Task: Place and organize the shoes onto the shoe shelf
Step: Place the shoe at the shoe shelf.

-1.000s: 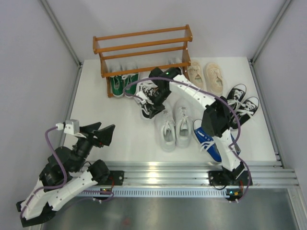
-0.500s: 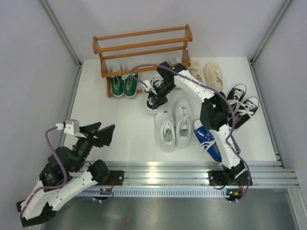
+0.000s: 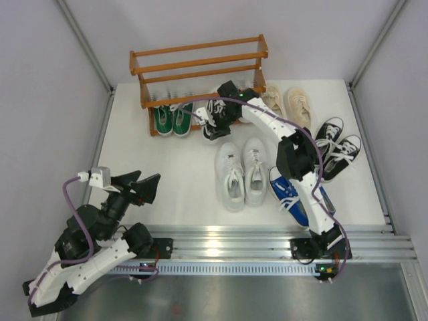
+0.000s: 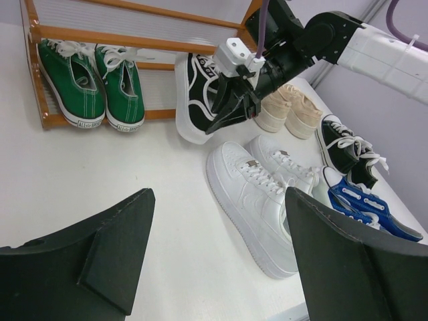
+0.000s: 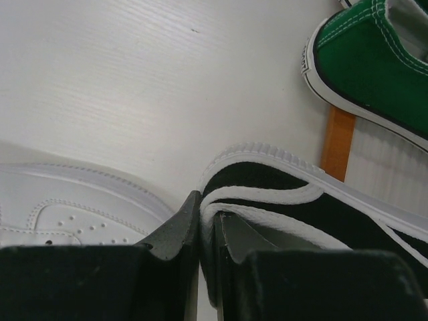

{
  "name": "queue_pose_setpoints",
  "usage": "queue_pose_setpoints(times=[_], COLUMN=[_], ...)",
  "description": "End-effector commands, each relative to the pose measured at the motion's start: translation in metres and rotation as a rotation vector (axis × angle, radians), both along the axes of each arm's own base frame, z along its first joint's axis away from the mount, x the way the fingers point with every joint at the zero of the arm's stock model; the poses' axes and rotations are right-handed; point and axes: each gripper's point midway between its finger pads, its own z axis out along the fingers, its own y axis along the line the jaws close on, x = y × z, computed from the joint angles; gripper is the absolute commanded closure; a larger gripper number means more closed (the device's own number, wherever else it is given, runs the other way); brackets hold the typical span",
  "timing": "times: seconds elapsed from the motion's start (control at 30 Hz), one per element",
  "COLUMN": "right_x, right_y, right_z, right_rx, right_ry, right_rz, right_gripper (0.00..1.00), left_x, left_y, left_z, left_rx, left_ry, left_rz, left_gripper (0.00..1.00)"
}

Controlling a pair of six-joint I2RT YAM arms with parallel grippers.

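My right gripper (image 3: 215, 122) is shut on the collar of a black-and-white shoe (image 4: 192, 100), holding it sole down at the foot of the shoe shelf (image 3: 200, 57), just right of the green pair (image 3: 172, 119) on the bottom tier. In the right wrist view the fingers (image 5: 175, 231) pinch the shoe's white-edged rim (image 5: 267, 200) beside the orange shelf post (image 5: 338, 144). My left gripper (image 3: 144, 187) hangs open and empty over the near left of the table, well apart from the shoes. The white pair (image 3: 241, 170) lies mid-table.
A beige pair (image 3: 287, 107) sits right of the shelf. A black canvas pair (image 3: 338, 147) and a blue shoe (image 3: 291, 197) lie under and beside the right arm. Grey walls close both sides, and a metal rail (image 3: 267, 241) runs along the near edge.
The right arm has carried the black-and-white shoe from the middle of the table back toward the shelf, up beside the green pair. The left arm has not moved.
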Motion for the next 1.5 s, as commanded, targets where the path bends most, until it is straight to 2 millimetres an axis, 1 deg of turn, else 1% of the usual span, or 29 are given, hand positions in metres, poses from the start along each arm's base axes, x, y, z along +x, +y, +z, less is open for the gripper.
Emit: queue_pose_setpoints(times=[0.0, 0.2, 0.3, 0.33, 0.4, 0.43, 0.47, 0.5, 0.53, 0.57, 0.6, 0.67, 0.7, 0.73, 0.8, 0.83, 0.87, 0.9, 0.93, 0.97, 1.0, 1.13, 1.27, 1.37, 1.4, 1.47], right_x=[0.039, 0.058, 0.065, 0.069, 0.070, 0.072, 0.071, 0.072, 0.073, 0.072, 0.073, 0.074, 0.074, 0.072, 0.071, 0.067, 0.066, 0.066, 0.062, 0.061, 0.061, 0.060, 0.061, 0.065, 0.065, 0.065], right_y=[0.013, 0.013, 0.013, 0.013, 0.013, 0.013, 0.012, 0.010, 0.008, 0.008, 0.006, 0.002, 0.001, -0.001, -0.004, -0.007, -0.008, -0.011, -0.013, -0.014, -0.015, -0.023, -0.029, -0.033, -0.034, -0.034], right_z=[0.028, 0.018, 0.017, 0.018, 0.017, 0.020, 0.015, 0.020, 0.020, 0.017, 0.022, 0.019, 0.025, 0.022, 0.032, 0.026, 0.027, 0.033, 0.030, 0.029, 0.034, 0.031, 0.029, 0.031, 0.032, 0.036], right_rx=[0.075, 0.035, 0.022, 0.017, 0.005, 0.008, -0.003, -0.004, -0.017, -0.022, -0.024, -0.035, -0.031, -0.042, -0.039, -0.053, -0.056, -0.056, -0.069, -0.076, -0.073, -0.112, -0.140, -0.151, -0.153, -0.154], right_ry=[-0.198, -0.283, -0.305, -0.317, -0.321, -0.331, -0.325, -0.336, -0.342, -0.344, -0.351, -0.348, -0.351, -0.334, -0.338, -0.325, -0.327, -0.334, -0.323, -0.322, -0.323, -0.318, -0.334, -0.354, -0.358, -0.369], right_rz=[0.006, -0.016, -0.044, -0.060, -0.079, -0.087, -0.093, -0.105, -0.119, -0.127, -0.142, -0.173, -0.187, -0.207, -0.247, -0.252, -0.262, -0.279, -0.284, -0.289, -0.303, -0.335, -0.352, -0.371, -0.375, -0.379], right_gripper=[0.97, 0.94, 0.87, 0.79, 0.72, 0.68, 0.63, 0.60, 0.54, 0.52, 0.52, 0.51, 0.51, 0.50, 0.49, 0.48, 0.48, 0.45, 0.43, 0.43, 0.42, 0.41, 0.44, 0.52, 0.57, 0.62], left_x=[0.001, 0.002, 0.002, 0.002, 0.002, 0.002, 0.001, 0.002, 0.001, 0.001, 0.001, 0.001, 0.001, 0.001, 0.000, 0.000, 0.000, 0.000, 0.000, 0.000, 0.000, 0.000, 0.000, 0.000, 0.000, 0.000], left_y=[0.001, 0.001, 0.001, 0.001, 0.002, 0.001, 0.001, 0.001, 0.001, 0.001, 0.000, 0.000, 0.000, 0.000, 0.000, -0.001, -0.001, -0.001, -0.001, -0.001, -0.001, -0.001, -0.002, -0.002, -0.002, -0.002], left_z=[0.001, 0.000, 0.000, 0.000, 0.000, 0.000, 0.000, 0.000, 0.001, 0.000, 0.000, 0.000, 0.000, 0.001, 0.001, 0.001, 0.001, 0.001, 0.001, 0.001, 0.001, 0.001, 0.001, 0.000, 0.001, 0.000], left_rx=[0.008, 0.011, 0.008, 0.009, 0.009, 0.011, 0.007, 0.009, 0.007, 0.007, 0.008, 0.008, 0.008, 0.007, 0.006, 0.006, 0.006, 0.007, 0.007, 0.006, 0.003, 0.005, 0.005, 0.006, 0.005, 0.006], left_ry=[-0.009, -0.007, -0.007, -0.006, -0.007, -0.007, -0.008, -0.008, -0.008, -0.008, -0.007, -0.008, -0.008, -0.009, -0.010, -0.010, -0.010, -0.009, -0.009, -0.010, -0.010, -0.009, -0.009, -0.008, -0.009, -0.008], left_rz=[0.008, 0.011, 0.012, 0.011, 0.013, 0.011, 0.009, 0.009, 0.008, 0.006, 0.006, 0.000, 0.002, 0.000, -0.003, -0.004, -0.004, -0.006, -0.006, -0.007, -0.007, -0.009, -0.009, -0.009, -0.009, -0.009], left_gripper=[0.16, 0.16, 0.15, 0.15, 0.15, 0.15, 0.15, 0.15, 0.15, 0.15, 0.15, 0.15, 0.15, 0.15, 0.15, 0.15, 0.15, 0.15, 0.15, 0.15, 0.15, 0.15, 0.15, 0.15, 0.15, 0.15])
